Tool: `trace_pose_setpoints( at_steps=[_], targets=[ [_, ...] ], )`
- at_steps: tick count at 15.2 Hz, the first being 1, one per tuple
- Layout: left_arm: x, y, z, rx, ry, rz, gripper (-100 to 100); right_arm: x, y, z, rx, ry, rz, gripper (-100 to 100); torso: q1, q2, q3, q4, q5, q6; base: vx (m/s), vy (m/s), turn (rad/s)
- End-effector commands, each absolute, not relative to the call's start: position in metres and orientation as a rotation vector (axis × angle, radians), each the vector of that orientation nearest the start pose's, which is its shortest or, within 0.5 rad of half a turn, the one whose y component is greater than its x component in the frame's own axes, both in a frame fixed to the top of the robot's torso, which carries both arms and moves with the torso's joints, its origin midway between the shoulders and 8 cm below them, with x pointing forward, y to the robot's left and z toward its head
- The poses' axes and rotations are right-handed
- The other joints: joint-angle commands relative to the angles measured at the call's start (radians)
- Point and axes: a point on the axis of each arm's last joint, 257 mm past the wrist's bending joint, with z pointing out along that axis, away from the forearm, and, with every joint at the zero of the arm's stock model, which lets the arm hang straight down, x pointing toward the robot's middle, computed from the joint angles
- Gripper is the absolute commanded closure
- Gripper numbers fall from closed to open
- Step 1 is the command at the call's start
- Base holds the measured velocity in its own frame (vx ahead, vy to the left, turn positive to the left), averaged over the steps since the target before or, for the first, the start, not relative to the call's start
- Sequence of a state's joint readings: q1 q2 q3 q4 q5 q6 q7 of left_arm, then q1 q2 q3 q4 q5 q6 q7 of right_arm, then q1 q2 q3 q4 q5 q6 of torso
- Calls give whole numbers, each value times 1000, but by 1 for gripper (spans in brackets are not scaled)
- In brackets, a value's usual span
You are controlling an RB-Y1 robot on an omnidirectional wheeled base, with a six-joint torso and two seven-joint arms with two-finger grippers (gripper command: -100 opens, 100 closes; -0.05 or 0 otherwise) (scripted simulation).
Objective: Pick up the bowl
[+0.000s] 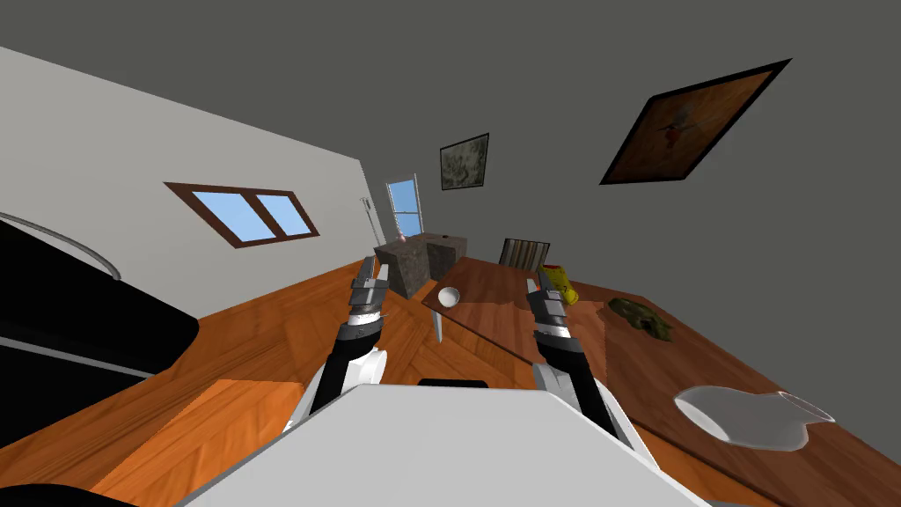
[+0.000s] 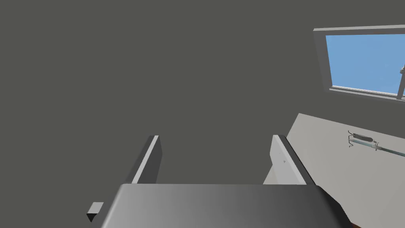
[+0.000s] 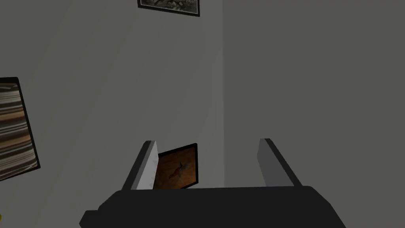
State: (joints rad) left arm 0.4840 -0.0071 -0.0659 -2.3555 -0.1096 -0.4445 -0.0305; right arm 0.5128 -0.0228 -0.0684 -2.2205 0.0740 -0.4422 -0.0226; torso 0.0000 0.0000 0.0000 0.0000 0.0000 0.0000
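White bowl point(image 1: 450, 297) is sitting on table point(image 1: 493, 290) corner at 12 o'clock. Left gripper point(image 1: 374, 269) and right gripper point(image 1: 538, 281) are flanking it, both raised with fingers apart.

Head view was taken facing forward, tilted a little down and rolled a fair bit, so the whole room was seen on a slant. The wooden table point(image 1: 616, 370) was looked along from its near end, with the bowl point(image 1: 450, 297) seen small by its far left corner. Left wrist view was aimed up along the left gripper point(image 2: 215, 136) at a grey wall, the window point(image 2: 366, 63) caught past one finger. Right wrist view was aimed up along the right gripper point(image 3: 207, 140) into a wall corner. The orange framed picture point(image 3: 176, 166) and that window were shared with the head view.
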Motion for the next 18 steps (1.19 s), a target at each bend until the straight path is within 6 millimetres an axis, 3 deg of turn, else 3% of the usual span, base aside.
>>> trace_pose_setpoints(
  at_steps=[1,8,10,15,16,17,18],
  targets=[
    [342,244,52,-564,650,-1279,0,361,-298,-20,678,783,1159,-100,0,0,0,0,0,0,5,12,17],
    [342,243,52,-564,650,-1279,0,369,-284,-48,562,979,1067,-100,7,-3,-2,-1,1,0,38,83,50],
    [342,244,52,-564,650,-1279,0,372,-278,-70,509,1081,1009,-100,7,-4,-2,-1,1,0,67,103,79],
    [342,243,52,-564,650,-1279,0,374,-271,-98,431,1209,937,-100,9,-4,-2,-1,2,0,59,113,70],
    [342,244,52,-564,650,-1279,0,374,-269,-114,391,1274,898,-100,8,-4,-3,-1,2,0,76,105,68],
    [342,244,52,-564,650,-1279,0,374,-269,-114,391,1274,898,-100,8,-5,-3,-1,2,0,79,100,61],
    [342,244,52,-564,650,-1279,0,373,-268,-132,350,1340,856,-100,8,-5,-3,-1,2,0,75,106,109]
  ],
)
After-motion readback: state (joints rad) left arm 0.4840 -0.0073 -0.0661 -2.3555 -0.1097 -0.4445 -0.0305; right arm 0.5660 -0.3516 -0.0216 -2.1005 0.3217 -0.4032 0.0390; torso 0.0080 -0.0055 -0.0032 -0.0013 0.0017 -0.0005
